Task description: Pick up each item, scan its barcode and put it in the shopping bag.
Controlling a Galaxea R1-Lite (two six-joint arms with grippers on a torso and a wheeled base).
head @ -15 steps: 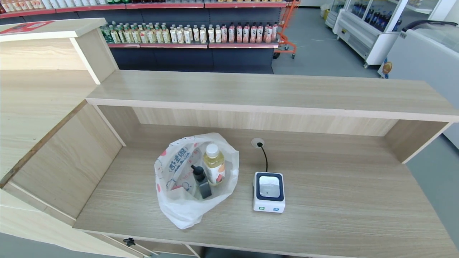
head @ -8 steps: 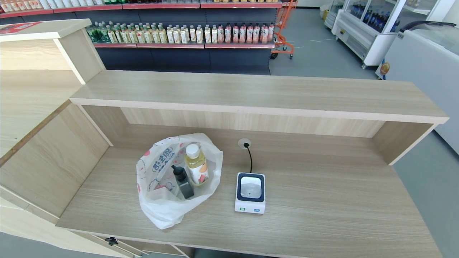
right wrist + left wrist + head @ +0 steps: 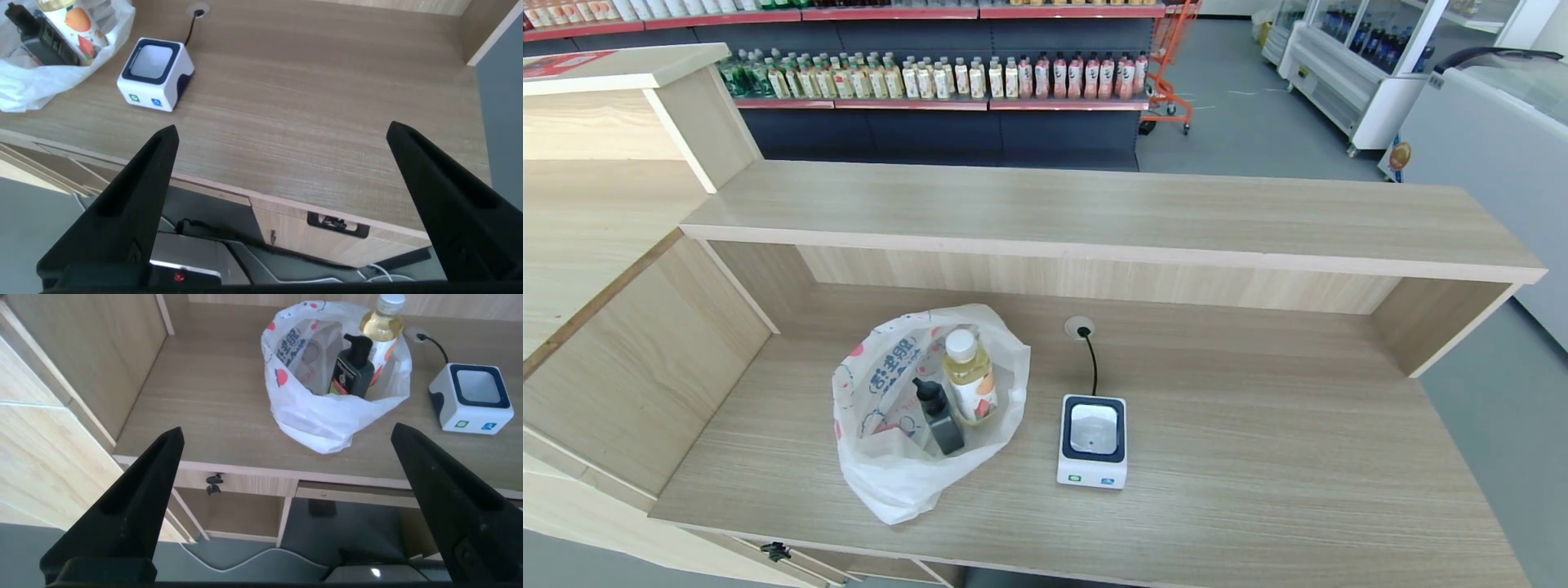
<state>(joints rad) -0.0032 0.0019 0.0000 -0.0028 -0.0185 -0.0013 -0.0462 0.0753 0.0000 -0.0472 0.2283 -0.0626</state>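
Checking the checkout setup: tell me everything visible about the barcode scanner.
The barcode scanner is a white box with rounded corners, lying flat on the wooden counter. Its top holds a pale glossy window framed in dark blue; its near edge bears a green and a blue mark. It stands to the right of the shopping bag, not touching it. A black cable runs from its far side to a round counter port.

the wooden counter (image 3: 1258, 457) carries a shopping bag (image 3: 890, 482) beside a barcode scanner (image 3: 1093, 441).
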